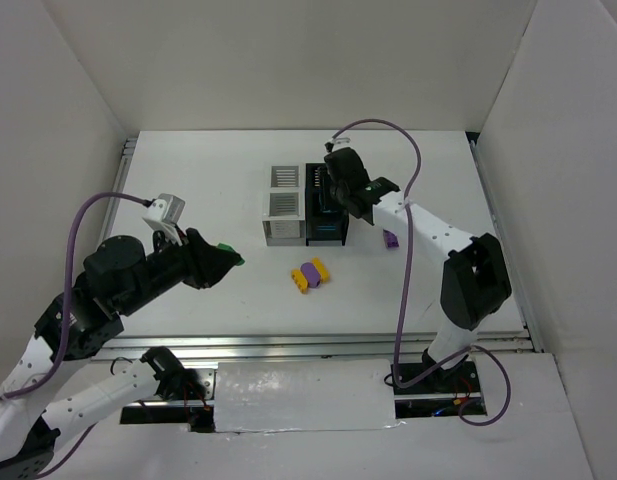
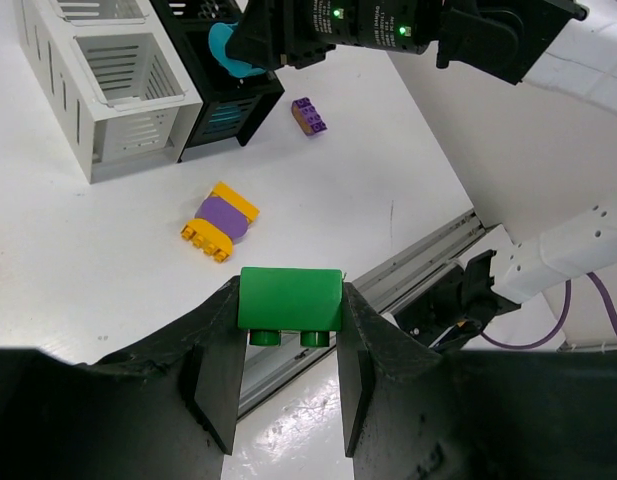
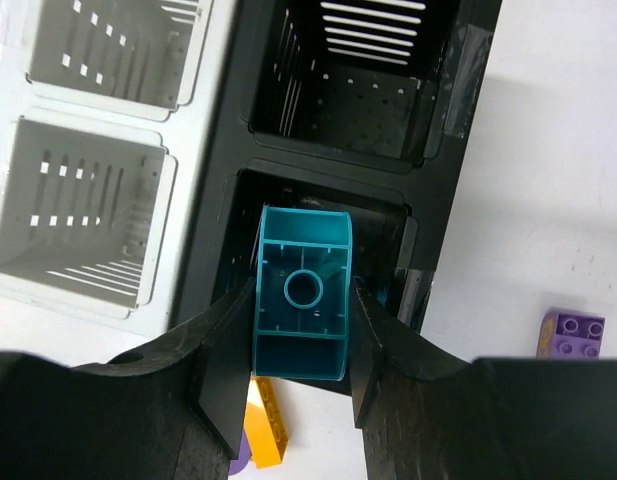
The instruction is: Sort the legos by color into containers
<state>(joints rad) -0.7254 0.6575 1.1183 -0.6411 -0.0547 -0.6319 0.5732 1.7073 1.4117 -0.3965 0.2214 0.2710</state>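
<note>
Wrist views show the left gripper (image 2: 290, 325) clamped on a green brick (image 2: 290, 298), the right gripper (image 3: 303, 315) on a teal brick (image 3: 304, 288), seemingly above a black bin (image 3: 318, 178).

Tabletop (image 1: 218, 180): white, matte. Small dark scuff (image 2: 393, 212) close to its near edge, toward the right side. Aluminium rail (image 1: 308, 347) runs along the near edge; slotted rails also on the left edge (image 1: 128, 165) and right edge (image 1: 500, 240). Crinkled white sheet (image 1: 303, 395) just outside the near rail, mid-width. Plain white walls (image 1: 308, 60) enclose back, left and right.
</note>
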